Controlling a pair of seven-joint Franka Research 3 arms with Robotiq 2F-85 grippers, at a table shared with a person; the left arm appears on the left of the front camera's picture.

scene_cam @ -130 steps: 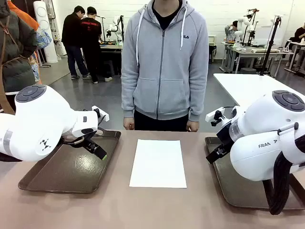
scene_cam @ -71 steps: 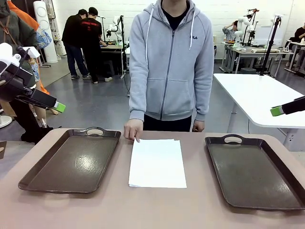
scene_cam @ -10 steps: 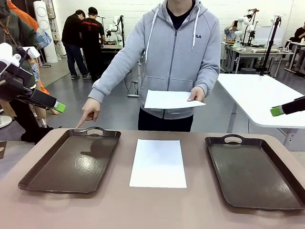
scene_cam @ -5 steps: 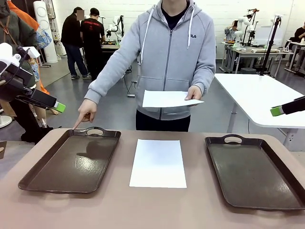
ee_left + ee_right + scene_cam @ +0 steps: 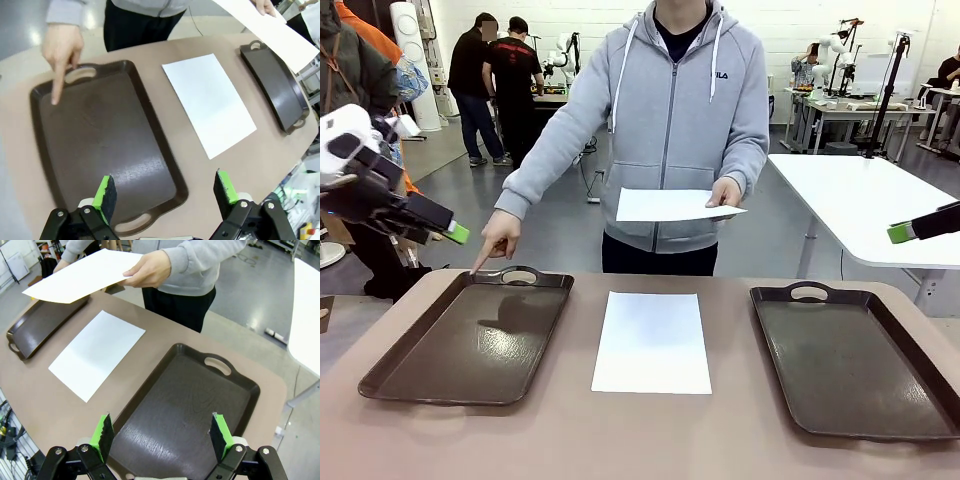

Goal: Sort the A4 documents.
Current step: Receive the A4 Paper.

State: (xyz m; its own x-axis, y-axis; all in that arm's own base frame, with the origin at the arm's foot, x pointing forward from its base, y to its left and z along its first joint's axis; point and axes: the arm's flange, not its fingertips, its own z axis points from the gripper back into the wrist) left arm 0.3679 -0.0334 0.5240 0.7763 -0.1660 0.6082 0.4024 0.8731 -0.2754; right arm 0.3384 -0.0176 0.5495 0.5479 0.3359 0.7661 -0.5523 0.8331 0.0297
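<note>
Tabletop [image 5: 650, 440] with left tray [image 5: 470, 340] and right tray [image 5: 850, 360] at its ends. A4 documents: flat sheet [image 5: 652, 340] mid-tabletop between trays; second sheet [image 5: 670, 205] above far edge in person's hand [image 5: 725, 192]. Other hand [image 5: 500, 235] points at left tray. Paper likely light, floppy, slippery; pinch free edge. Wide open, empty: left jaws, right jaws.

I count two brown trays, the left tray [image 5: 470, 340] and the right tray [image 5: 850, 360] low in the frame, two sheets of paper, the flat sheet [image 5: 652, 340] at centre and the held sheet [image 5: 665, 205] above it, and one person [image 5: 670, 110] at the top.
</note>
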